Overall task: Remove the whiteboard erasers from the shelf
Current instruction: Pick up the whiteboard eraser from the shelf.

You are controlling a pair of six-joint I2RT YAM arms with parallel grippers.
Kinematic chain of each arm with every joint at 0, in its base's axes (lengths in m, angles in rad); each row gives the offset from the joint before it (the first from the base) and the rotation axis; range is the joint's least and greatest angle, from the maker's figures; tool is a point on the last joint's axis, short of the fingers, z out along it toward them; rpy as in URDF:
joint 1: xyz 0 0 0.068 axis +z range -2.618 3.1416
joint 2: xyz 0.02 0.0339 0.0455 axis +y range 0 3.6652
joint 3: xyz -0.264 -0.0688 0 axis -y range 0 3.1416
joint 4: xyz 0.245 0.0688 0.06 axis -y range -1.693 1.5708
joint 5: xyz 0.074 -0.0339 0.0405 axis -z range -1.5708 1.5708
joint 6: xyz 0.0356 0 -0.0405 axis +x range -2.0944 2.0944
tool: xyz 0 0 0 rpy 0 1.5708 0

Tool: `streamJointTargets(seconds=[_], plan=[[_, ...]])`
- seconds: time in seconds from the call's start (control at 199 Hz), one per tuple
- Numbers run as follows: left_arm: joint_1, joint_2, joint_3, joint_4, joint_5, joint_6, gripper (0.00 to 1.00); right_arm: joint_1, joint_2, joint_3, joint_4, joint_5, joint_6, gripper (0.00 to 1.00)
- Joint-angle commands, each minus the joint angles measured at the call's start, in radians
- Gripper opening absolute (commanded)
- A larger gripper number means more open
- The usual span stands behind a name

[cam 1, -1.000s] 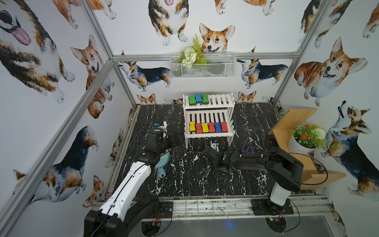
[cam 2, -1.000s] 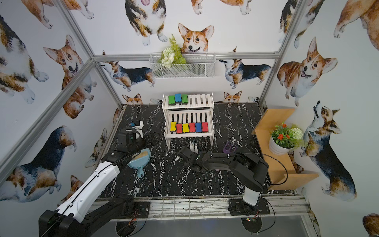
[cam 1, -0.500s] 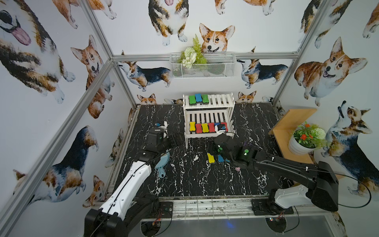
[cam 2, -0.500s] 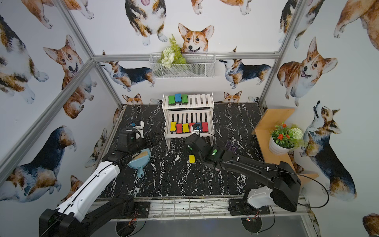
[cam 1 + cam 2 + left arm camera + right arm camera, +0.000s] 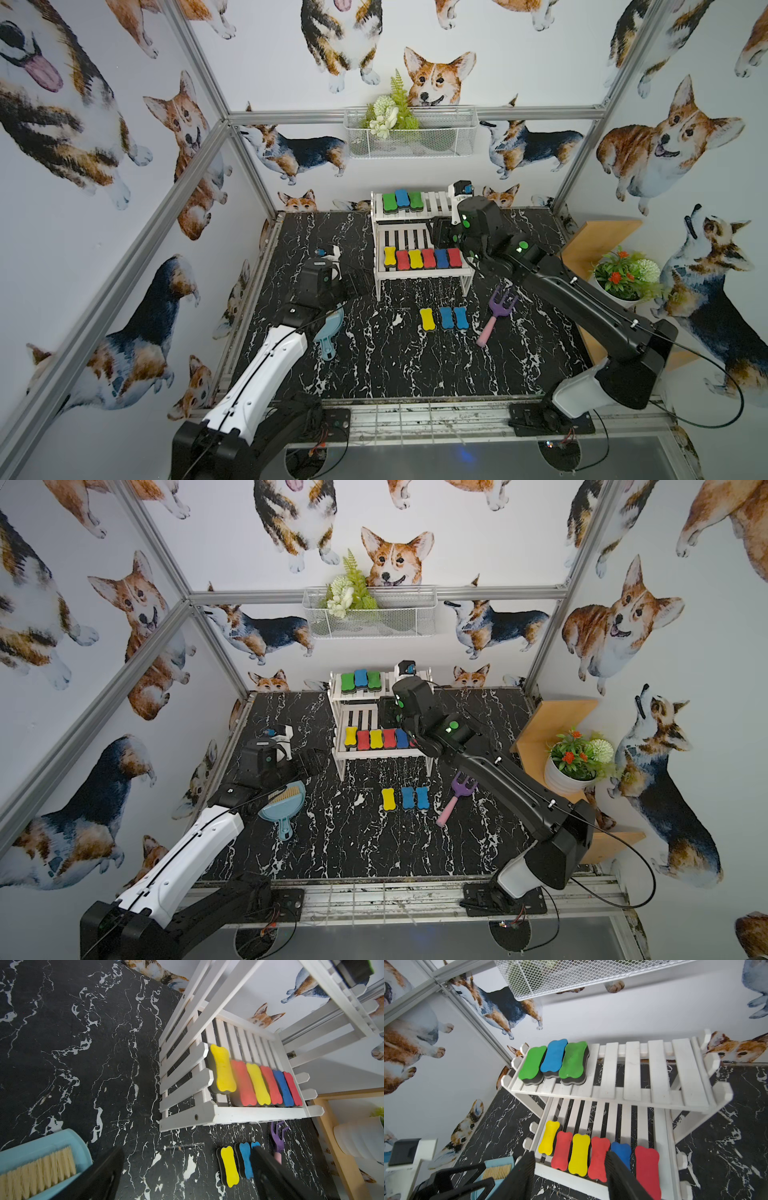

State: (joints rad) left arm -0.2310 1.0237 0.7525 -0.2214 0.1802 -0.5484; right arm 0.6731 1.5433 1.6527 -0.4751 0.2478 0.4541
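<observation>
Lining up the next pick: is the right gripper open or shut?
Open: the right gripper has its fingers apart, nothing clamped between them.

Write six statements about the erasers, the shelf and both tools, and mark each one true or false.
1. Three erasers sit on the upper tier of the shelf. True.
2. The lower tier holds six erasers. True.
3. The erasers on the tabletop are all red. False: there is one yellow eraser and two blue erasers.
4. The right tool grips an eraser. False: its jaws stand open and empty over the lower tier.
5. The left tool is shut. False: it is wide open, near the blue dustpan.
6. A purple rake lies on the tabletop beside the loose erasers. True.
</observation>
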Motion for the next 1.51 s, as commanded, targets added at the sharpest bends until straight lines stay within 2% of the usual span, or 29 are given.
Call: streamJointTargets(seconds=[0.0, 0.397, 0.598, 0.88, 1.071, 1.262, 1.402, 1.503], plan=[[-0.001, 0.002, 0.004, 0.009, 0.002, 0.007, 1.0, -0.031, 0.063, 0.08, -0.046, -0.069, -0.041, 0.6], [-0.002, -0.001, -0.001, 0.008, 0.001, 0.01, 1.0, -0.095, 0.367, 0.486, -0.171, -0.114, -0.088, 0.59], [-0.002, -0.006, -0.002, 0.008, 0.0, 0.011, 1.0, -0.117, 0.47, 0.614, -0.226, -0.137, -0.108, 0.59], [-0.002, -0.008, -0.002, 0.007, -0.008, 0.015, 1.0, -0.123, 0.518, 0.628, -0.23, -0.145, -0.111, 0.55], [-0.002, -0.01, -0.002, 0.005, -0.01, 0.015, 1.0, -0.122, 0.54, 0.627, -0.252, -0.106, -0.107, 0.53], [-0.002, -0.017, -0.002, 0.002, -0.017, 0.016, 1.0, -0.131, 0.492, 0.551, -0.252, -0.041, -0.108, 0.51], [-0.002, -0.019, -0.002, 0.004, -0.016, 0.016, 1.0, -0.145, 0.438, 0.478, -0.217, -0.043, -0.101, 0.51], [-0.002, -0.017, -0.004, 0.006, -0.014, 0.015, 1.0, -0.146, 0.433, 0.507, -0.217, -0.071, -0.116, 0.51]])
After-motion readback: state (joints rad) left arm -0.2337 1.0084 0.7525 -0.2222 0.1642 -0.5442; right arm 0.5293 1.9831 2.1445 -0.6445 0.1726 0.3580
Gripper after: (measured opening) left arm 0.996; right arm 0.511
